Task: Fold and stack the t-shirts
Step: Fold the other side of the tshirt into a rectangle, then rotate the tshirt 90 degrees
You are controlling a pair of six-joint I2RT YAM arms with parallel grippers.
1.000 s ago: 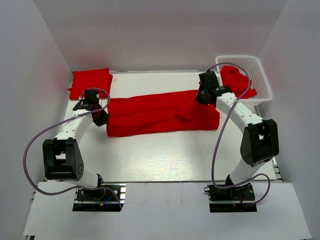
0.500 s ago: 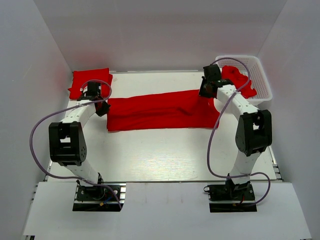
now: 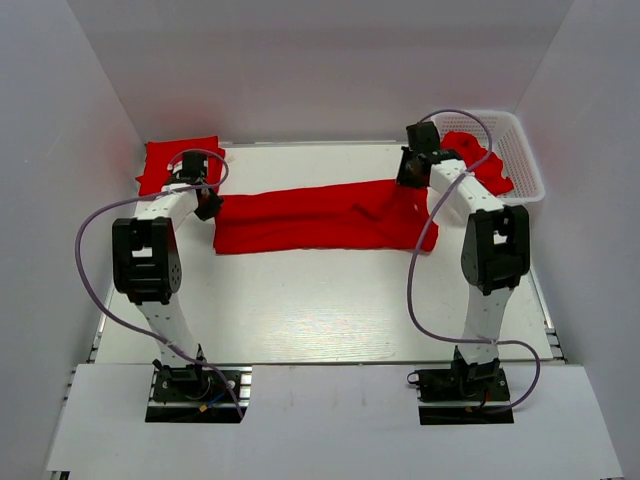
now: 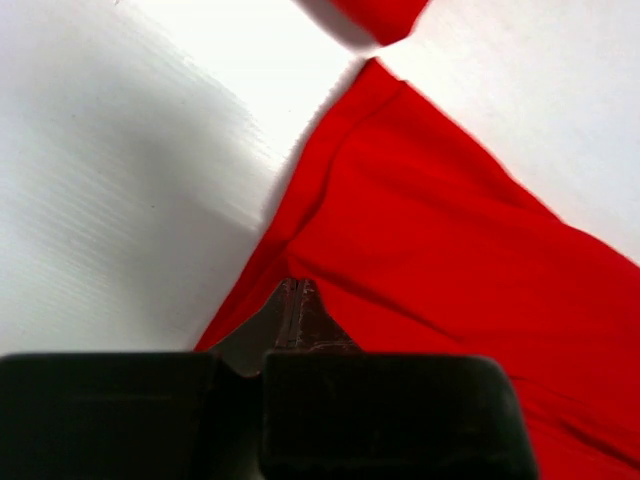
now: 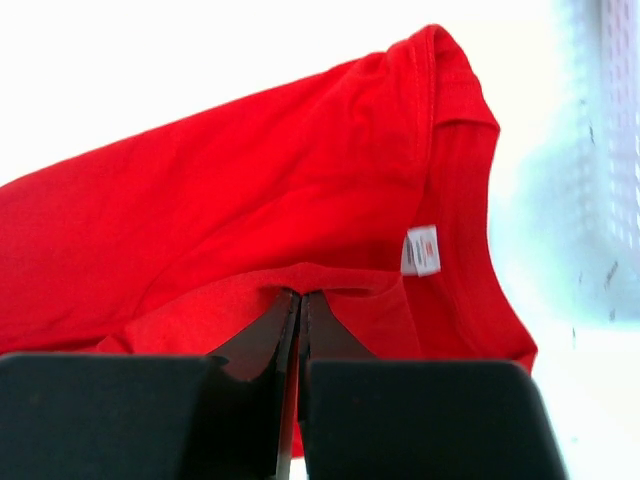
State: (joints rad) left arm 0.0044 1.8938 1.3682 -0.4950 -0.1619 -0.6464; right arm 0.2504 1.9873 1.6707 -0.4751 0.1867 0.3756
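Note:
A red t-shirt (image 3: 310, 215) lies folded into a long band across the far half of the table. My left gripper (image 3: 210, 204) is shut on its left end; the left wrist view shows the closed jaws pinching the cloth (image 4: 420, 250). My right gripper (image 3: 410, 178) is shut on the right end by the collar, where the right wrist view shows a white label (image 5: 422, 250). A folded red t-shirt (image 3: 165, 163) lies at the far left corner. Another crumpled red t-shirt (image 3: 480, 160) sits in the basket.
A white lattice basket (image 3: 520, 160) stands at the far right corner, right behind my right arm. White walls close in the table on three sides. Purple cables loop off both arms.
Both grippers have moved toward the far edge with the shirt's ends, and both arms have stretched out. The shirt band has become flatter and narrower.

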